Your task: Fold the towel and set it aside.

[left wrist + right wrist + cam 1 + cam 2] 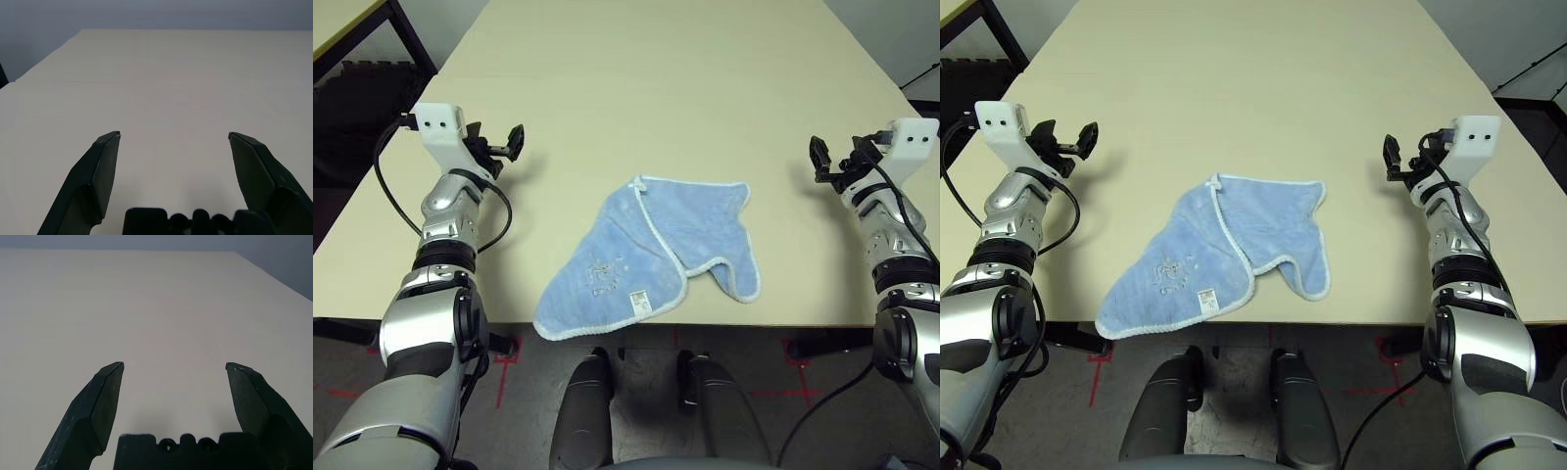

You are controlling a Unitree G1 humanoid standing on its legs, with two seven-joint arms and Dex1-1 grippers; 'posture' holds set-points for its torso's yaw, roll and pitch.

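Observation:
The towel [646,257], light blue and fluffy with white stitched edging, lies crumpled near the table's front edge, partly folded over itself, with a small embroidered motif and a white label tag facing up. One corner hangs slightly over the front edge. My left gripper [509,143] hovers open to the left of the towel, well apart from it. My right gripper [824,159] stands open off to the towel's right, also apart. Both wrist views show wide-open black fingers [105,166] [107,396] over bare tabletop with nothing between them.
The beige table [646,88] stretches far back. A black frame and a second table corner [352,29] stand at the back left. Floor with red tape marks lies below the front edge.

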